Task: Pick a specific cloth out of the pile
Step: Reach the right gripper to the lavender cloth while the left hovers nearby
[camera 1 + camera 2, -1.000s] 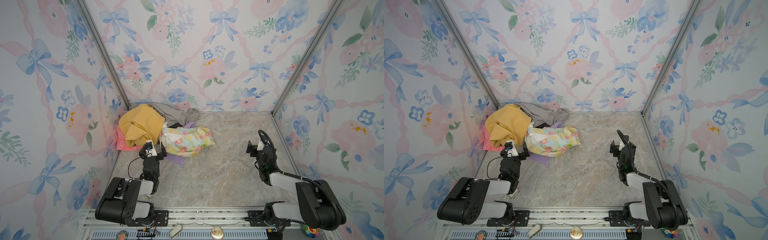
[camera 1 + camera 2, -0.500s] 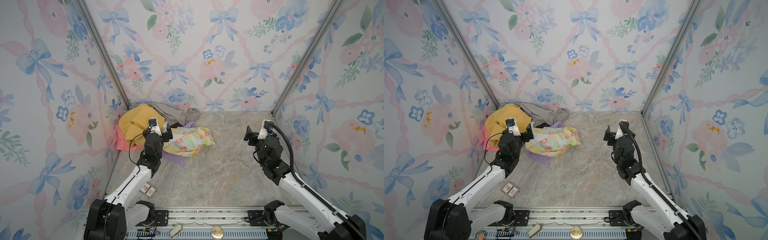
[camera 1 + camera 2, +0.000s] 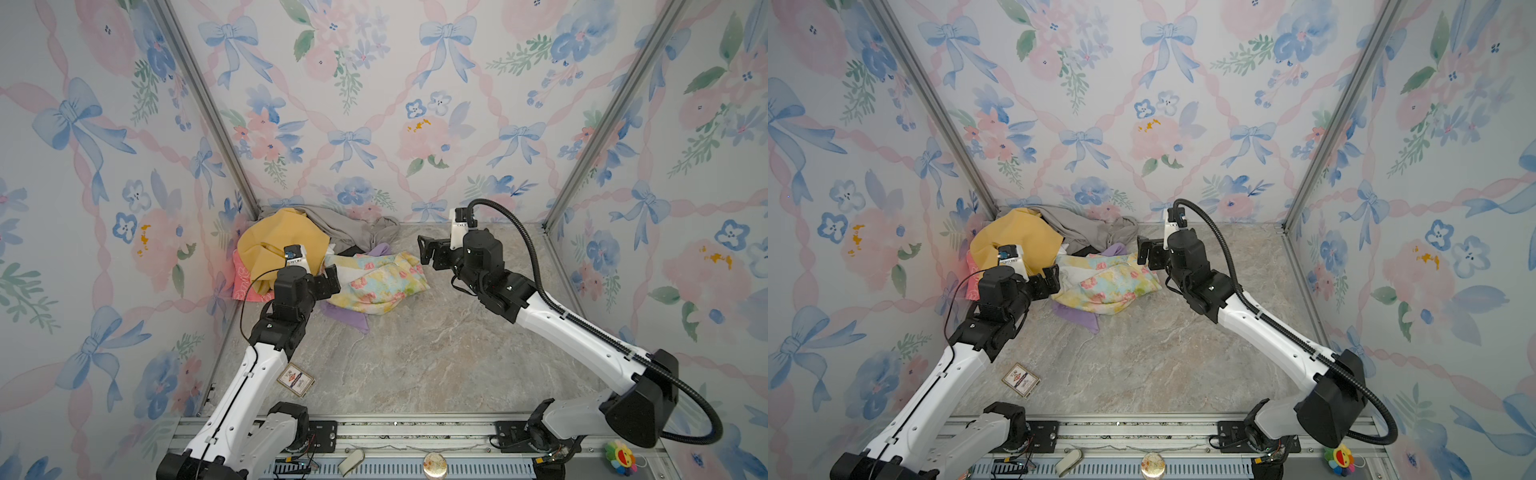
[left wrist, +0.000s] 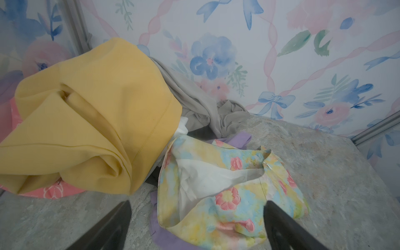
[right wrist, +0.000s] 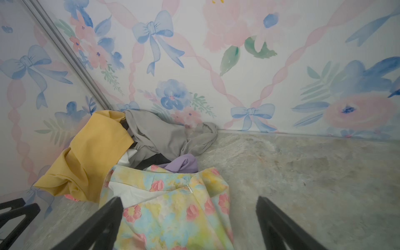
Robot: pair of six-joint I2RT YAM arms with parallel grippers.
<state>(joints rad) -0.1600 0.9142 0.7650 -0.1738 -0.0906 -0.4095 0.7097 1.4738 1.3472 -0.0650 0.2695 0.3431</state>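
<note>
Left wrist view shows the left gripper (image 4: 198,204) with its two dark fingers spread wide and nothing between them, poised over the near edge of the pile (image 3: 270,241) in the back left corner of the table (image 4: 324,173). The cloth (image 4: 166,238), plain lilac, lies mostly buried under the pastel floral cloth (image 4: 244,201). One flap pokes out at the floral cloth's near edge, flat on the table, and a smaller fold shows at the far side, beside the grey cloth (image 4: 194,101). The yellow cloth (image 4: 97,121) sits heaped to one side. The right gripper (image 5: 188,199) is also spread wide and empty, facing the floral cloth's other end. Aim for the exposed near flap: come down on lilac only, pinch well in from its tip, then draw it out low and slowly. If the floral cloth drags along, pin it with the right gripper
</note>
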